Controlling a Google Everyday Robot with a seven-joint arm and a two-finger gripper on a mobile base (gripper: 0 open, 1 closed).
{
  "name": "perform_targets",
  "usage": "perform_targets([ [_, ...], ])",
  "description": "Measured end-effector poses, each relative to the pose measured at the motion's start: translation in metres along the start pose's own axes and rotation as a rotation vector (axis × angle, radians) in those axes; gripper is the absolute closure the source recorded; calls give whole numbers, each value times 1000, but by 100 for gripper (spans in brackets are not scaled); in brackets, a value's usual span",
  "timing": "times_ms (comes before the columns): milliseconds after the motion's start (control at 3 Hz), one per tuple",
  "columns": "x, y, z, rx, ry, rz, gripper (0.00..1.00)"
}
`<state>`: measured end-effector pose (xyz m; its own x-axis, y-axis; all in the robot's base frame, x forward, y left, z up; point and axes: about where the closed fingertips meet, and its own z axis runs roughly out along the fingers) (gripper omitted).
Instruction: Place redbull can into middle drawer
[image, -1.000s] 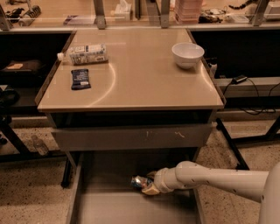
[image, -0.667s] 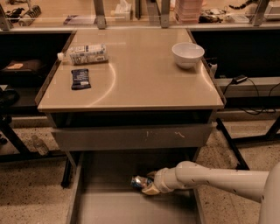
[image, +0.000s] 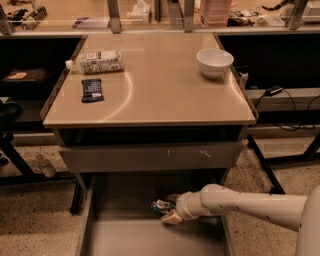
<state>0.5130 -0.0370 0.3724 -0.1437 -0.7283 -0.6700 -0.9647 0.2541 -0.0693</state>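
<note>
Jaws opened: gripper (image: 169, 208) (jaws releasing one redbull can (image: 161, 205)) inside one middle drawer (image: 145, 239).

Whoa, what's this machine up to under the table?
A robot's white arm is reaching into the open middle drawer below the tabletop. Its gripper is low inside the drawer, with the redbull can right at its tip. Whether the can has been let go is unclear. Up on the tabletop, a white bowl, a white-labelled bottle and a dark snack bar sit well away from the arm.
</note>
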Motion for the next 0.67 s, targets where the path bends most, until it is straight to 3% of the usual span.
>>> perform_targets([
  [333, 0, 0, 0, 0, 0, 0, 0],
  [667, 0, 0, 0, 0, 0, 0, 0],
])
